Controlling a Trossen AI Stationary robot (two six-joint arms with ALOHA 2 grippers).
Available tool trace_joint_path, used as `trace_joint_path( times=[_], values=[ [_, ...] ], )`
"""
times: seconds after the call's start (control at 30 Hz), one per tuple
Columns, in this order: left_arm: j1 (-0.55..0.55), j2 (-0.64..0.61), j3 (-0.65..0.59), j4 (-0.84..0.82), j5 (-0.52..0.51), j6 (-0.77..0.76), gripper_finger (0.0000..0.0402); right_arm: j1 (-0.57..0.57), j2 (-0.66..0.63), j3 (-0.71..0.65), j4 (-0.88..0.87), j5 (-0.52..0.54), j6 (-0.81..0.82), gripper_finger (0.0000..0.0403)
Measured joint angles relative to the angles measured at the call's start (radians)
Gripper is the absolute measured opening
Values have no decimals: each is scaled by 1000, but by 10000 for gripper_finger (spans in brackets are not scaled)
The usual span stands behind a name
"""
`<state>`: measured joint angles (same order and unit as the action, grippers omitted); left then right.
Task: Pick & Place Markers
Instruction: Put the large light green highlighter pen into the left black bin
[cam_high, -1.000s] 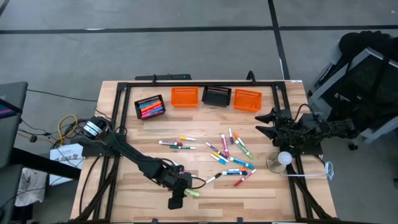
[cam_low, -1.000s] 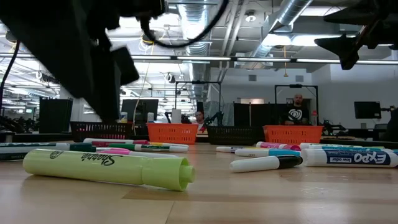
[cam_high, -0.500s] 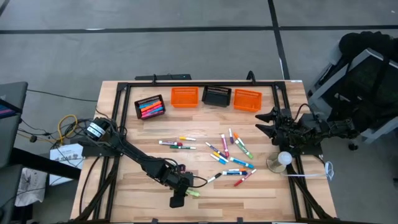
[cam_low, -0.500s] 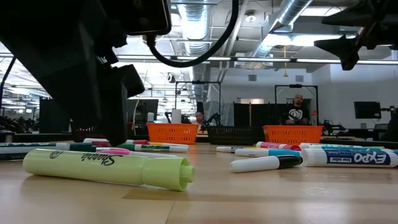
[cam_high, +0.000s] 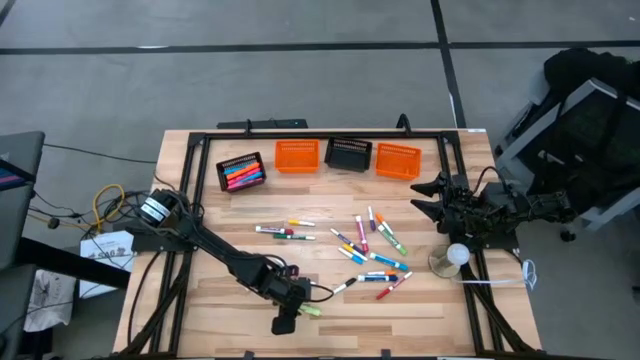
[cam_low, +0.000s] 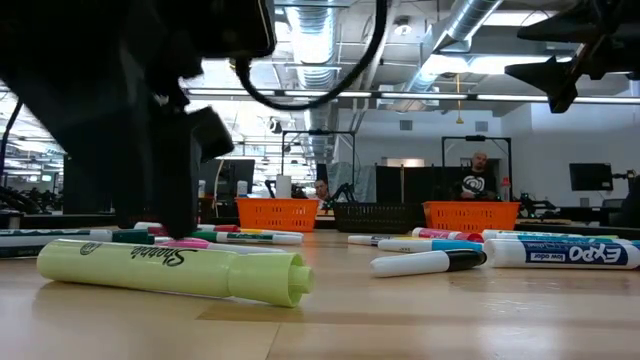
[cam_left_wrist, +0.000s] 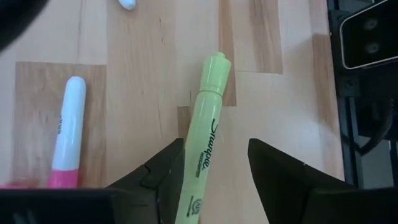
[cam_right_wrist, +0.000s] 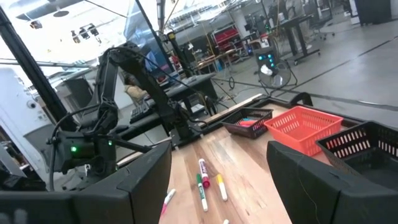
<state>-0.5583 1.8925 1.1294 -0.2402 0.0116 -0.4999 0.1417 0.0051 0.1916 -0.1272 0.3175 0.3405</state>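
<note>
1 yellow-green highlighter (cam_left_wrist: 202, 146) lies flat near the bench's (cam_high: 200, 300) front edge, left of the middle, between the spread fingers (cam_left_wrist: 283, 168) of the left gripper (cam_high: 291, 313). The jaws stand released on either side of its barrel, and I cannot tell if they touch it. Just beside it lies a pink and white marker (cam_left_wrist: 67, 132).

Farther back, about 20 loose markers (cam_high: 362, 252) lie scattered across the middle of the bench. 1 row of 3 (cam_high: 285, 230) sits left of centre, and a looser cluster spreads toward the right side, with a white and black one (cam_low: 428, 262) and a blue one (cam_low: 565, 252) close to the low camera.

At the right edge the right gripper (cam_high: 428, 199) hangs above the bench with its fingers apart, grasping nothing. A white ball on a round base (cam_high: 453, 257) stands near it.

Along the back edge stand 4 baskets. The black one at the left (cam_high: 241, 171) holds several coloured markers. Next come an orange basket (cam_high: 296, 156), a black basket (cam_high: 348, 154) and another orange basket (cam_high: 398, 160).
</note>
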Motion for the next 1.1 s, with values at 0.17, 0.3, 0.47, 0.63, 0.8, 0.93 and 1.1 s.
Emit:
trace_joint_path(
  times=[0.17, 0.3, 0.47, 0.63, 0.8, 0.93, 1.1],
  values=[
    [-3, 62, 3, 17, 40, -3, 177, 0, 0, 0, 1, 0, 0, 254],
    [-2, 100, 6, 12, 39, -10, 177, 0, 0, 0, 1, -1, 6, 254],
    [-3, 102, 5, 2, 2, 3, 167, 0, 0, 0, 1, -1, 11, 254],
    [-8, 106, 4, -4, -36, 32, 132, 0, 0, 0, 1, -2, 11, 254],
    [-7, 107, 4, -13, -54, 48, 88, 0, 0, 0, 1, -1, 11, 254],
    [-8, 107, 4, -15, -64, 70, 70, 0, 0, 0, 2, -1, 18, 254],
    [-8, 107, 4, -16, -86, 71, 75, 0, 0, 0, 2, -1, 26, 254]
  ],
)
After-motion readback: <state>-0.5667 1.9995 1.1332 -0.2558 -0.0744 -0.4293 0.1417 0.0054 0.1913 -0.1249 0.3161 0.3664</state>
